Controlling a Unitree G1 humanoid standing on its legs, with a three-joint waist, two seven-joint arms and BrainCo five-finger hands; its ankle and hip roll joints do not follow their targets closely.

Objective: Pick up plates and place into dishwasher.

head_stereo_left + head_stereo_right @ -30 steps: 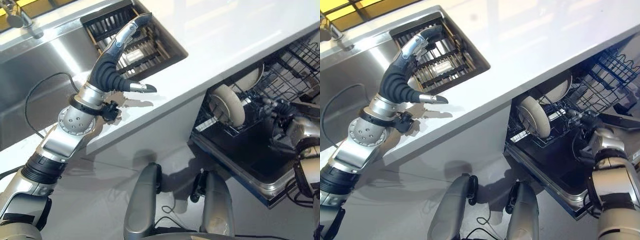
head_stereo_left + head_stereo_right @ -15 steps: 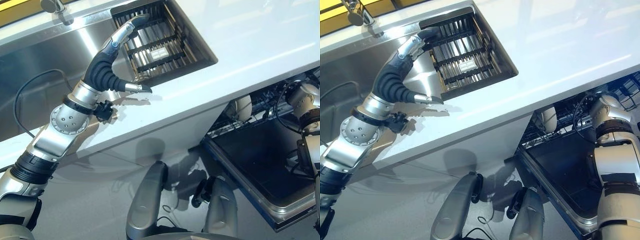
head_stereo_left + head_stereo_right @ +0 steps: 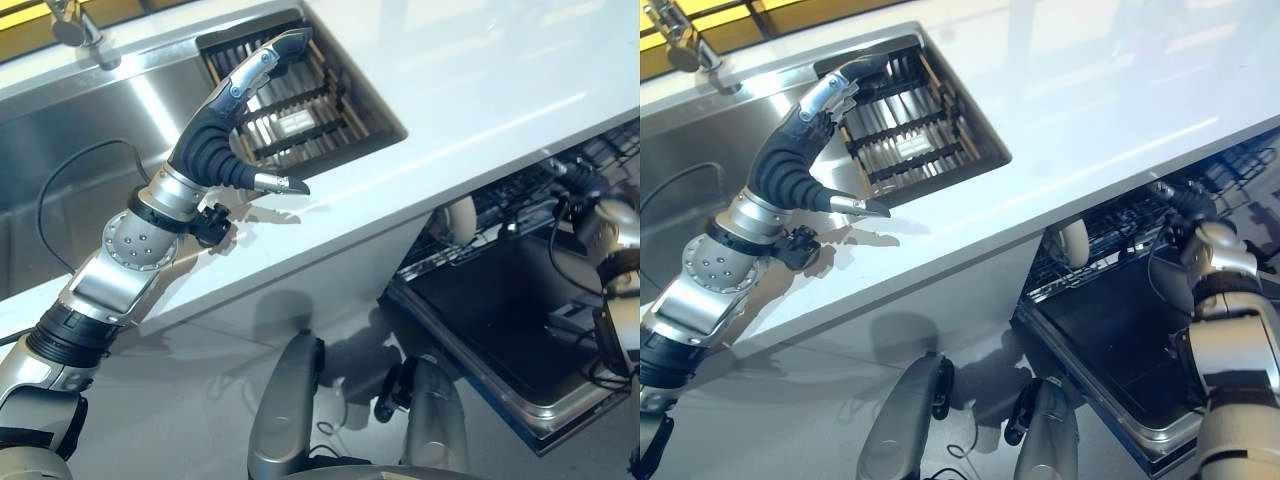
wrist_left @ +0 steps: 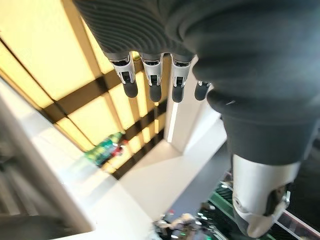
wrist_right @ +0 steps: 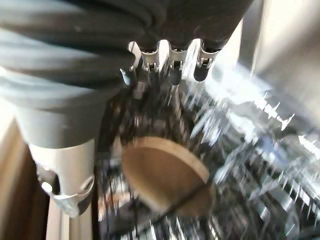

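Note:
A cream plate [image 3: 1073, 243] stands on edge in the lower rack [image 3: 520, 195] of the open dishwasher, partly hidden under the counter's edge. It also lies just past my right fingers, as the plate [image 5: 165, 182] in the right wrist view. My right hand [image 3: 1188, 205] is at the rack with fingers straight and nothing in them. My left hand [image 3: 215, 130] is raised over the counter beside the sink, fingers straight, thumb stuck out, holding nothing.
The white counter [image 3: 480, 70] runs across the view. A steel sink [image 3: 90, 130] with a faucet [image 3: 75, 25] holds a slatted drying rack [image 3: 300, 100]. The dishwasher door [image 3: 500, 320] lies open and low at the right.
The whole picture has shifted as the camera moved. My left hand keeps its pose over the counter. My right hand has risen at the dishwasher rack.

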